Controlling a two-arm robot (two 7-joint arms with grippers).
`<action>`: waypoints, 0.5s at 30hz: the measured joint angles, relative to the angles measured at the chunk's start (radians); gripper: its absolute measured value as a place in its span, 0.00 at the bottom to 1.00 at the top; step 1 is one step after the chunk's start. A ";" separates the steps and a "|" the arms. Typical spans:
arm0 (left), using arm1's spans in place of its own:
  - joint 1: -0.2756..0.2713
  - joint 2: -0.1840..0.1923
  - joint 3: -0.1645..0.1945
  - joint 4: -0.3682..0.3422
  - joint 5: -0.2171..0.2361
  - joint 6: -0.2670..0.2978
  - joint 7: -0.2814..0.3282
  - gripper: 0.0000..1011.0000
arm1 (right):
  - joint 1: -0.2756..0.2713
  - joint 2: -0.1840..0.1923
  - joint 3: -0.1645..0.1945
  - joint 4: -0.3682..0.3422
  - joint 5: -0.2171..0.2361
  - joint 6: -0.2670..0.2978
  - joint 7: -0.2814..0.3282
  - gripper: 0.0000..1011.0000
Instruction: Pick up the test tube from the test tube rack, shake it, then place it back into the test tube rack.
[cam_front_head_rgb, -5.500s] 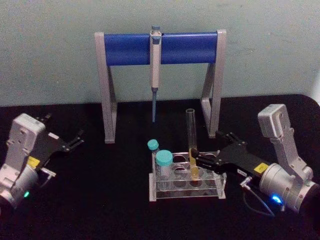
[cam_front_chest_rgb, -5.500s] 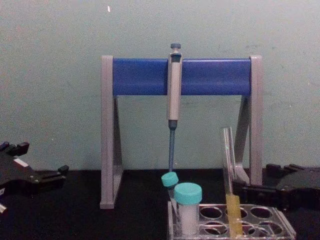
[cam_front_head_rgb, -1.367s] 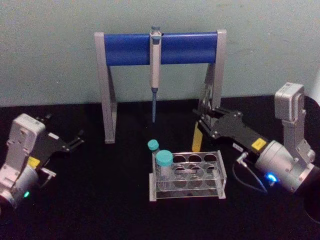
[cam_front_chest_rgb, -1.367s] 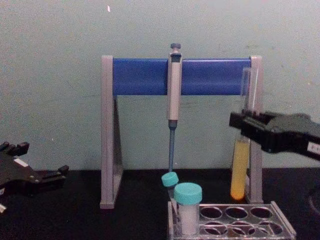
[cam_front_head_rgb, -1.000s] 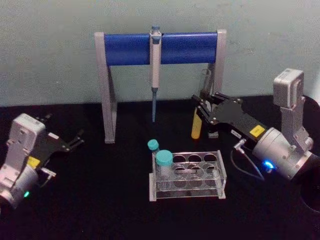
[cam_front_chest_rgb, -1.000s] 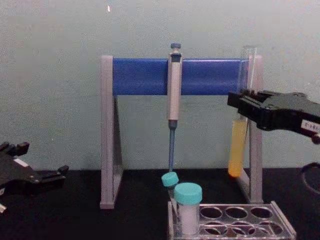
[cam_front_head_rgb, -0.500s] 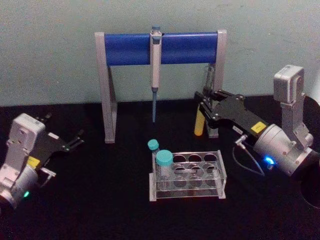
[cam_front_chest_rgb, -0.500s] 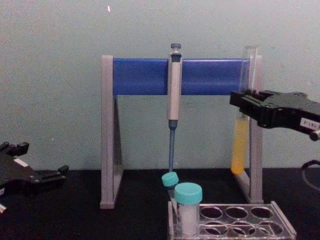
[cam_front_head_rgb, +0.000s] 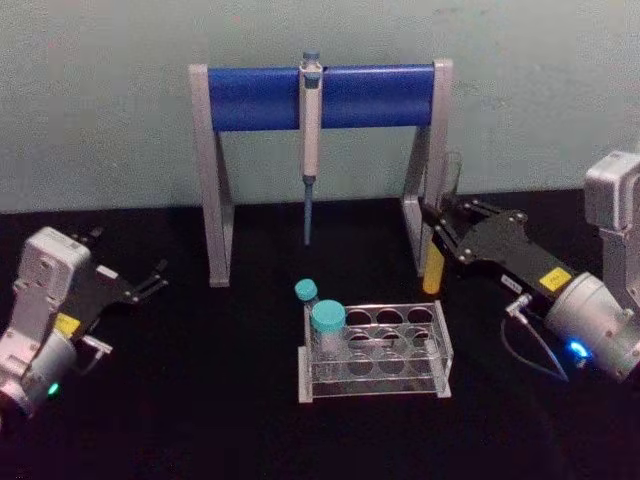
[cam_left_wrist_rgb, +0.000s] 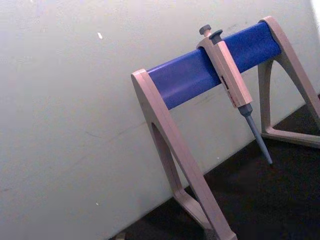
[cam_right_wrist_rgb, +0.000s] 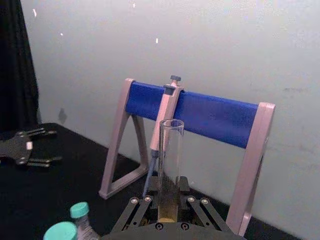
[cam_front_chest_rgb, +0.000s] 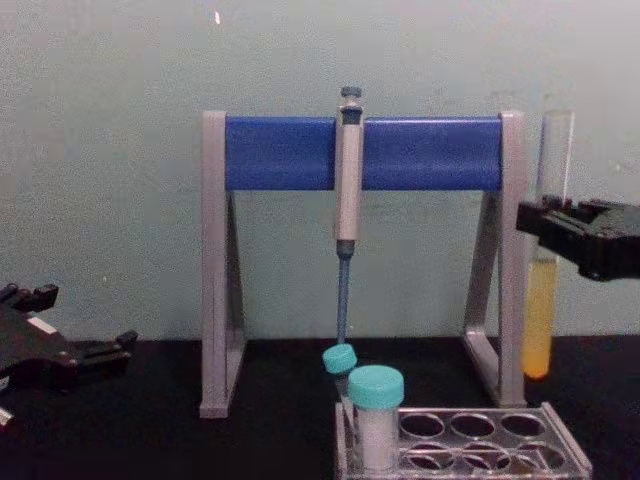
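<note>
The test tube (cam_front_head_rgb: 441, 215), clear glass with yellow-orange liquid in its lower part, hangs upright in the air beside the stand's right leg, above and to the right of the test tube rack (cam_front_head_rgb: 443, 352). My right gripper (cam_front_head_rgb: 438, 224) is shut on the tube's middle. The chest view shows the tube (cam_front_chest_rgb: 541, 320) well above the table, held by the right gripper (cam_front_chest_rgb: 546, 228), with the rack (cam_front_chest_rgb: 476, 441) lower and to its left. In the right wrist view the tube (cam_right_wrist_rgb: 170, 160) stands between the fingers. My left gripper (cam_front_head_rgb: 152, 279) rests open at the far left.
A grey-and-blue pipette stand (cam_front_head_rgb: 320, 97) spans the back, with a pipette (cam_front_head_rgb: 310, 140) hanging at its middle. Two teal-capped vials (cam_front_head_rgb: 327, 327) stand in the rack's left end. The stand's right leg (cam_front_head_rgb: 430, 200) is close behind the held tube.
My right gripper has carried the test tube up out of the rack and to the right, past the stand's right leg. The left arm has not moved.
</note>
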 joint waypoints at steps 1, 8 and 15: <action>0.000 0.000 0.000 0.000 0.000 0.000 0.000 1.00 | 0.000 0.000 0.000 0.000 0.000 0.000 0.000 0.23; 0.000 0.000 0.000 0.000 0.000 0.000 0.000 1.00 | -0.030 0.007 -0.012 -0.037 0.018 0.018 0.024 0.23; 0.000 0.000 0.000 0.000 0.000 0.000 0.000 1.00 | 0.015 -0.016 -0.060 -0.001 0.031 0.017 0.062 0.23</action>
